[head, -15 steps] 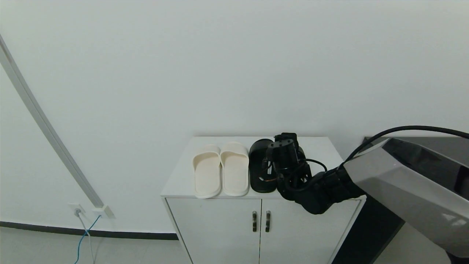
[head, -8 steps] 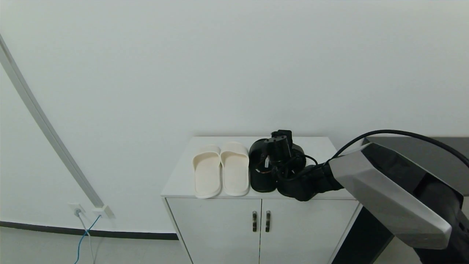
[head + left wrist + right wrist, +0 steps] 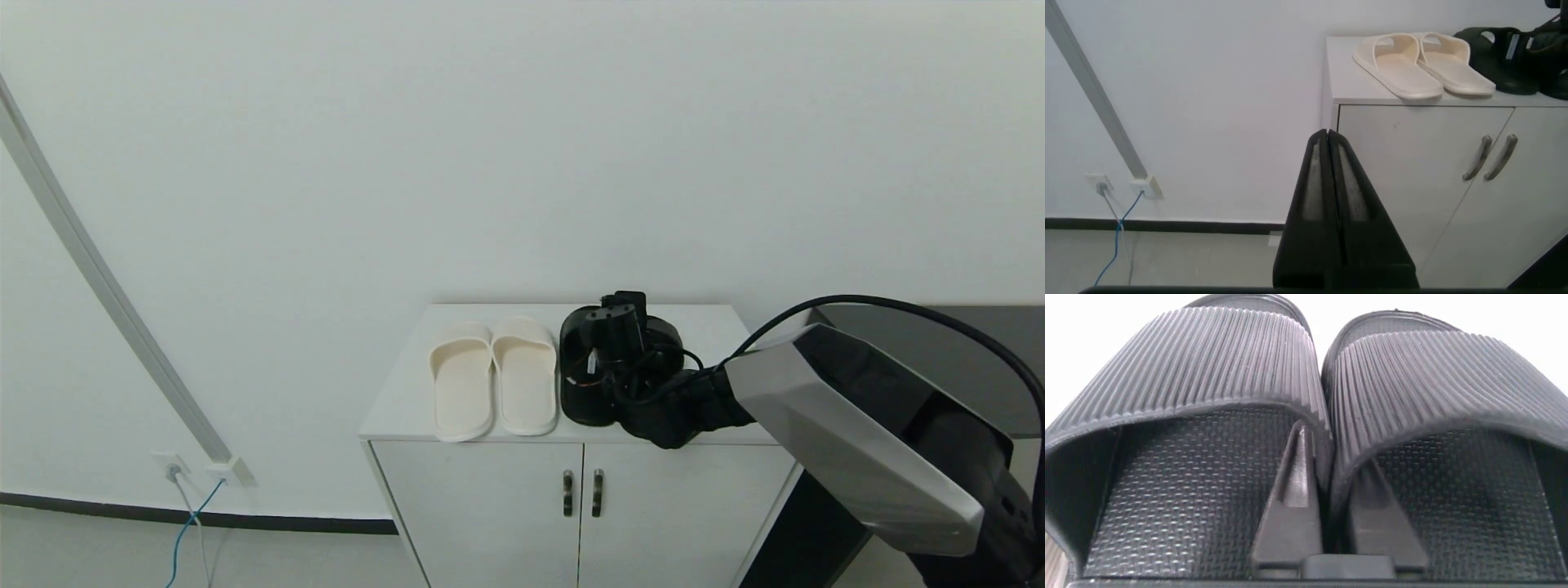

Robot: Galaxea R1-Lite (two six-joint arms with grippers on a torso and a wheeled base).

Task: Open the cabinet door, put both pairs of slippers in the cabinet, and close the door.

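Cabinet [image 3: 482,506]: both doors are shut and the paired handles [image 3: 566,492] meet at the middle seam, so the opening step is not yet done.

White slippers [image 3: 492,377]: they sit side by side, left of middle on the cabinet top. Their long axes run front to back, with toes toward the wall and heels at the front edge.

Black slippers [image 3: 581,371]: they are just beside the white pair, toward the right edge of the top, and lie the same way – toes to the wall, open heels facing the robot.

Right gripper [image 3: 1331,453]: it comes in low from the heel end, along the slippers' long axis. One finger lies inside each shoe, under the ribbed straps. The jaws are drawn to a narrow gap, with the two inner side walls pinched between them. This looks like a hold meant to carry both shoes as one unit.

Left gripper [image 3: 1328,135]: its jaws are pressed flat together and hold nothing. It is held level in front of the cabinet, a little above the height of its top, pointing at the cabinet's left edge and the wall beside it – probably parked for the handle pull.

Risk: with the doors shut, a lifted pair has nowhere to go, and a pinch on soft walls may let one shoe sag.
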